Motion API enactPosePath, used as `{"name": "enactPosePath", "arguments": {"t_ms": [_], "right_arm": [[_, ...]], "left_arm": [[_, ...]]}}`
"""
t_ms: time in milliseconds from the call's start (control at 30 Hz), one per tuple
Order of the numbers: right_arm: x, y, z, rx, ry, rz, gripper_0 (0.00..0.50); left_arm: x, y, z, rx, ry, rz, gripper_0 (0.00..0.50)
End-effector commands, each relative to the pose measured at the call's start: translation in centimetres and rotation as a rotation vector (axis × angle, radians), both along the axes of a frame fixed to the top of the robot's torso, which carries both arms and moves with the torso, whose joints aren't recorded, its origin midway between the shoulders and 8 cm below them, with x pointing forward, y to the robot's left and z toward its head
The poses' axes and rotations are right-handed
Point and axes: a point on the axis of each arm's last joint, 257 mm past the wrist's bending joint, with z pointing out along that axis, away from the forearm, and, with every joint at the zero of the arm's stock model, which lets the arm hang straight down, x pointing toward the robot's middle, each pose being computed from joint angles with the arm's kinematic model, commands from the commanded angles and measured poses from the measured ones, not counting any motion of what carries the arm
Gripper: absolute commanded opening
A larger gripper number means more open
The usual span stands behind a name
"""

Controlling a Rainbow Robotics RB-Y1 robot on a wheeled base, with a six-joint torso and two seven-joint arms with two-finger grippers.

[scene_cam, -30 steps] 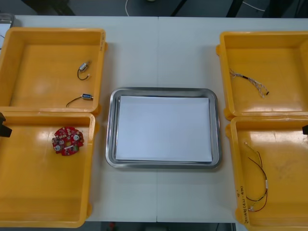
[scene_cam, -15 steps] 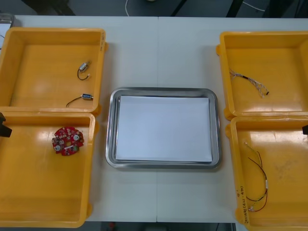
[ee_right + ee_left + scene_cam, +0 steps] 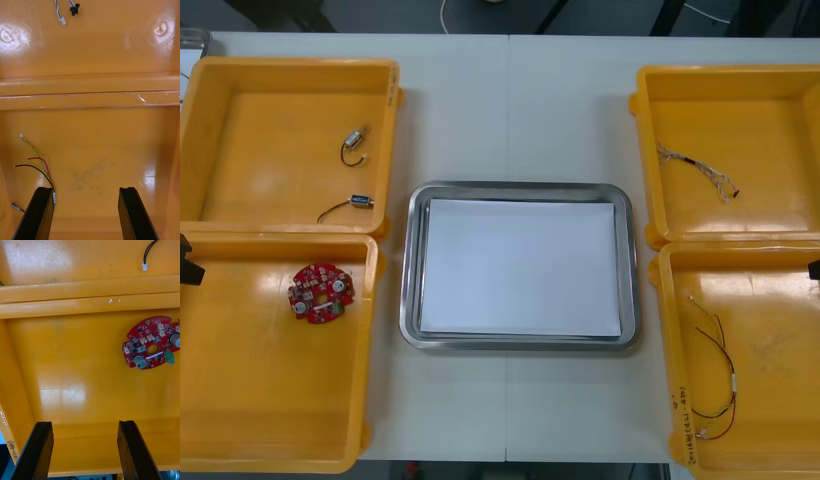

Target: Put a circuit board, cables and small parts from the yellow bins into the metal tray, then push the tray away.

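A round red circuit board [image 3: 321, 293] lies in the near left yellow bin [image 3: 270, 390]. My left gripper [image 3: 85, 424] hovers open over that bin's floor, the circuit board [image 3: 152, 348] ahead of its fingers and off to one side. My right gripper [image 3: 86, 190] is open over the near right bin [image 3: 770, 400]. A red, yellow and black cable [image 3: 37, 165] lies beside one of its fingers [image 3: 39, 210]. The metal tray [image 3: 412, 270], white inside, sits between the bins with nothing in it.
The far left bin [image 3: 250, 120] holds two small metal parts [image 3: 357, 140] [image 3: 360, 201] with black leads. The far right bin [image 3: 770, 130] holds a twisted cable [image 3: 695, 168]. The red and black cable [image 3: 715, 370] lies in the near right bin.
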Motion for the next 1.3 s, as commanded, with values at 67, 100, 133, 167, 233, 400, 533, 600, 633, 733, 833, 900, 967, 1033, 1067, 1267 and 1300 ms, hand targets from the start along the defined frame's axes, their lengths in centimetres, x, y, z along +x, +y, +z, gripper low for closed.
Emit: {"name": "enactPosePath", "arguments": {"t_ms": [67,100,133,167,233,400,533,600,633,733,833,900,967,1033,1067,1267,1300], "right_arm": [[-0.42,-1.66,1.55,-0.035,-0.028,-0.045,0.500],[-0.42,-1.66,1.55,-0.035,-0.028,-0.045,0.500],[-0.42,-1.66,1.55,-0.035,-0.028,-0.045,0.500],[-0.42,-1.66,1.55,-0.035,-0.028,-0.045,0.500],[-0.42,-1.66,1.55,-0.035,-0.028,-0.045,0.500],[-0.42,-1.66,1.55,-0.035,-0.028,-0.045,0.500],[-0.42,-1.66,1.55,-0.035,-0.028,-0.045,0.500],[-0.42,-1.66,1.55,-0.035,-0.028,-0.045,0.500],[-0.42,-1.66,1.55,-0.035,-0.028,-0.045,0.500],[-0.42,-1.66,1.55,-0.035,-0.028,-0.045,0.500],[-0.42,-1.66,1.55,-0.035,-0.028,-0.045,0.500],[-0.42,-1.66,1.55,-0.035,-0.028,-0.045,0.500],[-0.42,-1.66,1.55,-0.035,-0.028,-0.045,0.500],[-0.42,-1.66,1.55,-0.035,-0.028,-0.045,0.500],[-0.42,-1.66,1.55,-0.035,-0.028,-0.045,0.500],[-0.42,-1.66,1.55,-0.035,-0.028,-0.045,0.500],[-0.42,-1.66,1.55,-0.035,-0.028,-0.045,0.500]], "left_arm": [[-0.43,1.41,1.44,0.027,-0.021,0.057,0.500],[-0.43,1.41,1.44,0.027,-0.021,0.057,0.500],[-0.43,1.41,1.44,0.027,-0.021,0.057,0.500],[-0.43,1.41,1.44,0.027,-0.021,0.057,0.500],[-0.43,1.41,1.44,0.027,-0.021,0.057,0.500],[-0.43,1.41,1.44,0.027,-0.021,0.057,0.500],[-0.43,1.41,1.44,0.027,-0.021,0.057,0.500],[-0.43,1.41,1.44,0.027,-0.021,0.057,0.500],[-0.43,1.41,1.44,0.027,-0.021,0.057,0.500],[-0.43,1.41,1.44,0.027,-0.021,0.057,0.500],[-0.43,1.41,1.44,0.027,-0.021,0.057,0.500],[-0.43,1.41,1.44,0.027,-0.021,0.057,0.500],[-0.43,1.41,1.44,0.027,-0.021,0.057,0.500],[-0.43,1.41,1.44,0.027,-0.021,0.057,0.500],[-0.43,1.41,1.44,0.027,-0.021,0.057,0.500],[-0.43,1.41,1.44,0.027,-0.021,0.057,0.500],[-0.43,1.41,1.44,0.027,-0.021,0.057,0.500]]}}
